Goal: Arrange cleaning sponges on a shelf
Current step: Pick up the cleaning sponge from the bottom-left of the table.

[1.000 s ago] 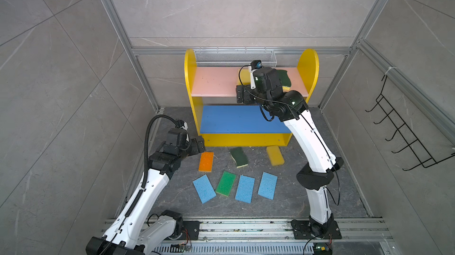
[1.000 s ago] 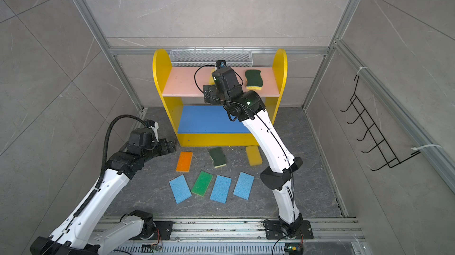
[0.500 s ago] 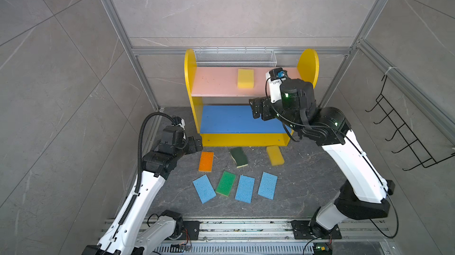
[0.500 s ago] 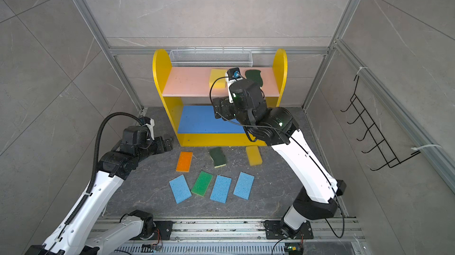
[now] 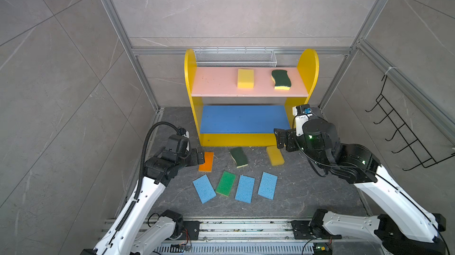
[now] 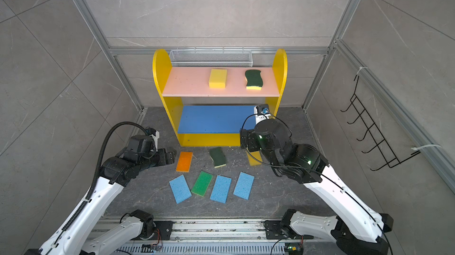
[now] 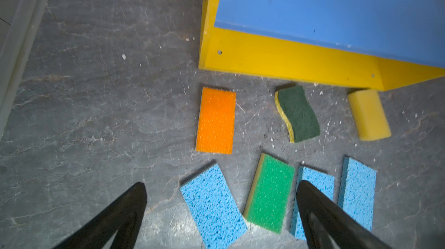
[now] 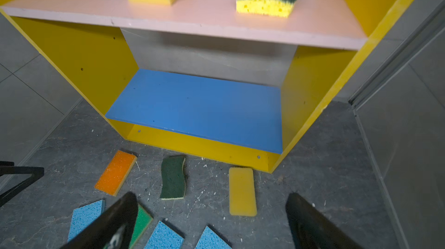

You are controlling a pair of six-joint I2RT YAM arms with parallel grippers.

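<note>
There are nine sponges in all. Two lie apart on the pink upper board (image 5: 214, 81) of the shelf (image 5: 308, 69): one plain yellow sponge (image 5: 245, 78) and one wavy dark-green sponge (image 5: 281, 79). Seven lie on the tabletop (image 5: 307, 192) before the shelf: one orange sponge (image 5: 206, 162), one second wavy sponge (image 5: 238, 157), one second plain yellow sponge (image 5: 275, 155), one bright green sponge (image 5: 226, 183) and three light blue sponges (image 5: 204, 192) (image 5: 245, 189) (image 5: 267, 185). The left jaws are spread wide and empty, near the orange sponge. The right jaws are spread and empty too, above the second plain yellow sponge.
</note>
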